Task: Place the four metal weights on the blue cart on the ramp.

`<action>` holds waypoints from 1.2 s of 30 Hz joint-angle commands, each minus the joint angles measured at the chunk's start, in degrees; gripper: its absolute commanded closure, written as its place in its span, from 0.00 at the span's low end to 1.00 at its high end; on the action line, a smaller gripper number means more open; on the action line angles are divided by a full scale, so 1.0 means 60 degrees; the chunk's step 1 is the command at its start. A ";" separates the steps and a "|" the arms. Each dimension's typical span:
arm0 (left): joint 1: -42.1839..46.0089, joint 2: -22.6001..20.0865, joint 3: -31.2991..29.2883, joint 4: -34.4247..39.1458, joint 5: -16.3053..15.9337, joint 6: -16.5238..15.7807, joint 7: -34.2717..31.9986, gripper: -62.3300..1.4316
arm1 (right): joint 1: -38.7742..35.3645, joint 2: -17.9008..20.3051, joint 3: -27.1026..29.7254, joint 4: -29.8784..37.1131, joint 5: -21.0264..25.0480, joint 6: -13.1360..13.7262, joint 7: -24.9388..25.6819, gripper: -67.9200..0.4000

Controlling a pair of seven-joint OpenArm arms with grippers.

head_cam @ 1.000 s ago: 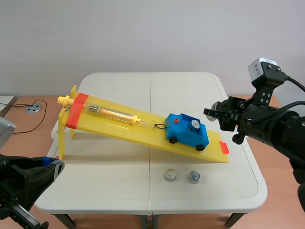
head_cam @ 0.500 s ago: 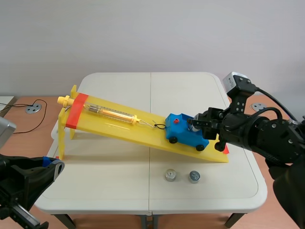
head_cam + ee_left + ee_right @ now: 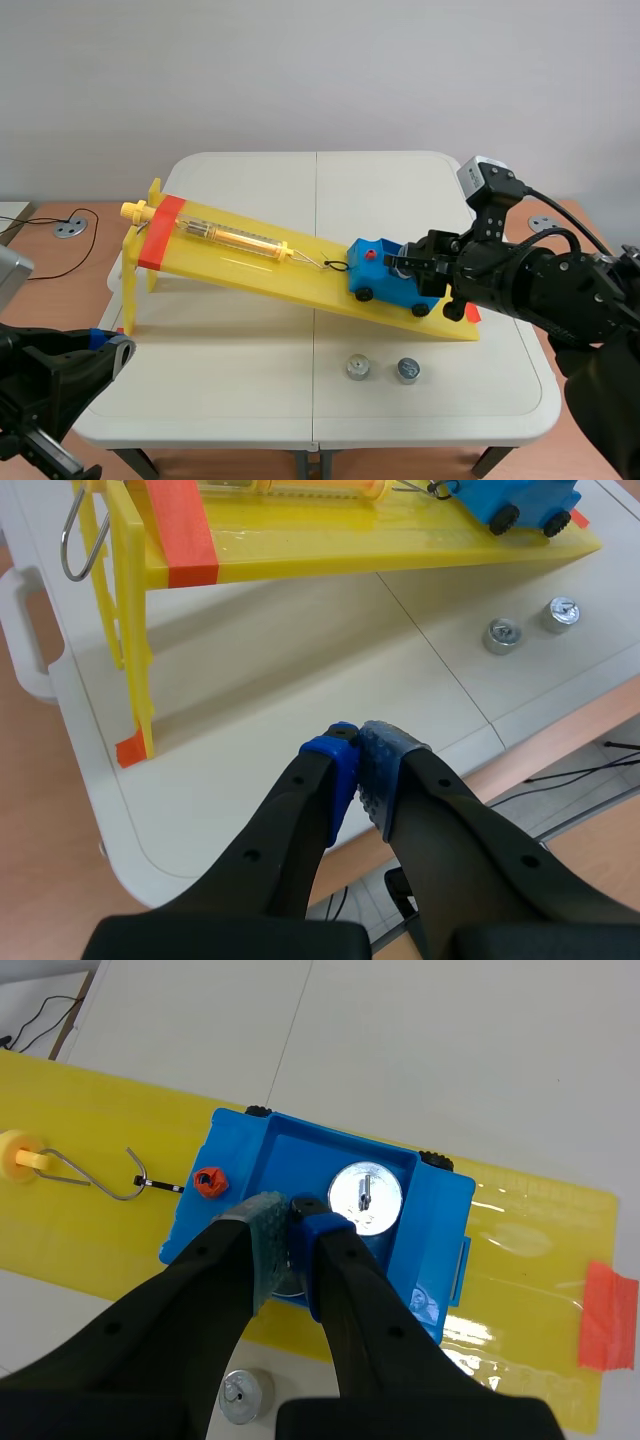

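Observation:
The blue cart (image 3: 385, 282) stands low on the yellow ramp (image 3: 250, 262), hooked to a spring scale. One metal weight (image 3: 365, 1198) lies in the cart's tray. My right gripper (image 3: 292, 1215) hangs over the tray beside that weight, shut on a second metal weight (image 3: 284, 1282), of which only a grey rim shows under the fingers. Two more weights (image 3: 357, 367) (image 3: 407, 370) rest on the table in front of the ramp. My left gripper (image 3: 358, 745) is shut on nothing, low at the table's near left corner, far from the cart.
The ramp's raised end stands on yellow legs (image 3: 128, 290) at the left. The spring scale (image 3: 225, 236) lies along the ramp, its hook on the cart's front. The table's front edge (image 3: 310, 440) lies in front of the two loose weights.
My right arm has swung left and down from beyond the ramp's lower end to just over the cart's tray. The left arm and the loose weights have not moved.

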 commanded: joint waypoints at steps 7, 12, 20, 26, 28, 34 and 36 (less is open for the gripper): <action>-0.0237 0.0051 -0.0142 0.0670 -0.0565 -0.0248 -0.0929 0.93 | 0.1129 0.0135 -0.0051 0.0444 0.0750 0.0572 0.1300 0.85; -0.0237 0.0051 -0.0142 0.0670 -0.0565 -0.0248 -0.0922 0.93 | 0.1126 0.0219 0.0168 0.0477 0.0754 0.0707 0.1268 0.67; -0.0237 0.0051 -0.0142 0.0670 -0.0565 -0.0248 -0.0918 0.93 | 0.0535 0.0849 0.1126 0.1647 0.1242 0.2127 0.0943 0.67; -0.0237 0.0051 -0.0142 0.0670 -0.0565 -0.0248 -0.0918 0.93 | -0.0484 0.1741 0.1351 0.3129 0.1424 0.2641 0.0750 0.67; -0.0237 0.0051 -0.0142 0.0670 -0.0565 -0.0248 -0.0918 0.93 | -0.0863 0.2007 0.1351 0.3632 0.1424 0.2656 0.0637 0.67; -0.0237 0.0051 -0.0142 0.0670 -0.0565 -0.0248 -0.0922 0.93 | -0.2109 0.2466 0.1351 0.4867 0.1373 0.2656 0.0481 0.67; -0.0237 0.0051 -0.0142 0.0670 -0.0565 -0.0248 -0.0922 0.93 | -0.2488 0.2459 0.1344 0.5027 0.1359 0.2656 0.0484 0.67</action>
